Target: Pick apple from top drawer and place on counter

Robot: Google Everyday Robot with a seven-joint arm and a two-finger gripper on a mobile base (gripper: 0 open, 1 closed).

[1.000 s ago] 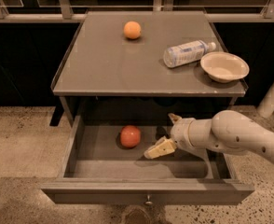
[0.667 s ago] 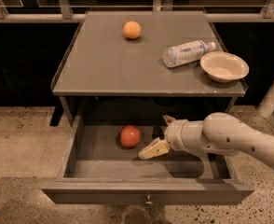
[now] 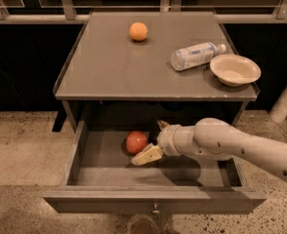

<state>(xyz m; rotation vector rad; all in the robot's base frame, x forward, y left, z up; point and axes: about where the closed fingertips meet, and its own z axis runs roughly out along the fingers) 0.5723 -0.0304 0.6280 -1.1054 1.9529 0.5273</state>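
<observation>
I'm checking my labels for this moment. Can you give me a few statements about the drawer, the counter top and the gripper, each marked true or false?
1. The apple lies inside the open drawer. True.
2. The bottle stands upright on the counter. False: it lies on its side, next to the bowl.
3. The gripper is down in the drawer right beside the apple, fingers spread apart. True.
4. The orange sits in the bowl. False: it rests on the bare counter near the back, well apart from the bowl.
</observation>
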